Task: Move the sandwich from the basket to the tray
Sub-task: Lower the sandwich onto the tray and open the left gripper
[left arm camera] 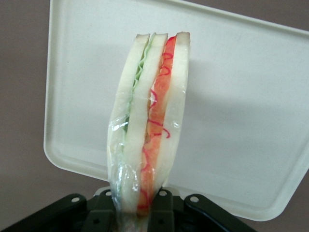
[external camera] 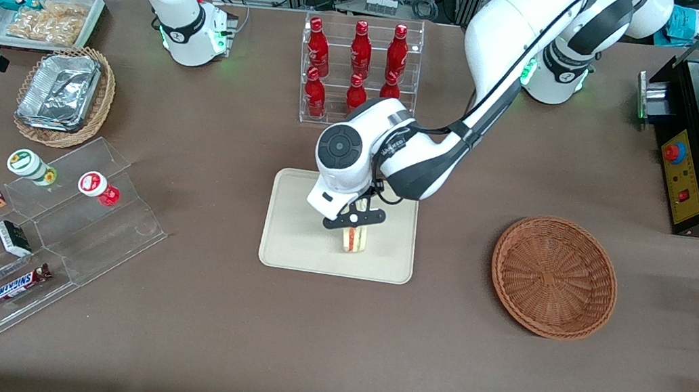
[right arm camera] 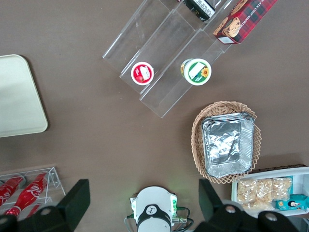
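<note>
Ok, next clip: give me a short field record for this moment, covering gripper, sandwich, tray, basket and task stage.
gripper: left arm's gripper over the tray, opening to release the sandwich
sandwich: on edge between the fingers, over the tray; contact with the tray cannot be told
tray: cream, nothing else on it
basket: reddish-brown wicker, empty, toward the working arm's end
task stage: sandwich out of the basket, now being released

Red bottles (external camera: 357, 67) in a clear rack, foil container (external camera: 60, 90) in wicker.
</note>
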Robot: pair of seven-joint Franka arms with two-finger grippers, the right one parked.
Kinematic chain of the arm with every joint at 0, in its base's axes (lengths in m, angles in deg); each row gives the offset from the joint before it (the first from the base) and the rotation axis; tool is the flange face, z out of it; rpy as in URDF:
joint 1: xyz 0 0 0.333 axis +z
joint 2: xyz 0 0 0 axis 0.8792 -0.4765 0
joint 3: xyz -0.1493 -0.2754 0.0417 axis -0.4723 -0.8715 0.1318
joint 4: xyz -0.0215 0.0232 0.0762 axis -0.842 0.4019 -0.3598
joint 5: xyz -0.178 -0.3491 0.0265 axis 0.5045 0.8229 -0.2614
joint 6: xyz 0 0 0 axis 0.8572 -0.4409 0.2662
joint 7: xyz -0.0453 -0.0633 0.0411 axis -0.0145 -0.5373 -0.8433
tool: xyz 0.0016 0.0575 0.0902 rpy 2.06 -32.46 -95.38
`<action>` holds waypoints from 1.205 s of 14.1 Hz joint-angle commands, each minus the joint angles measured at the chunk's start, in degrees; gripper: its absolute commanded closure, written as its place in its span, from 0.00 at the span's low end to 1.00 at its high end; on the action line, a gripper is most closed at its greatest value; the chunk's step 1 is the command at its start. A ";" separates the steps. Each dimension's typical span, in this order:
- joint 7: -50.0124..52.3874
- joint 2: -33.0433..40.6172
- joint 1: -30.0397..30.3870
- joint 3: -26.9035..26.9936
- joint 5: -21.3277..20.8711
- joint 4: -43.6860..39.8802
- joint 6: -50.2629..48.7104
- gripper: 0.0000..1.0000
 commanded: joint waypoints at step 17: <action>-12.22 27.76 7.24 8.11 -0.70 14.57 -16.72 0.00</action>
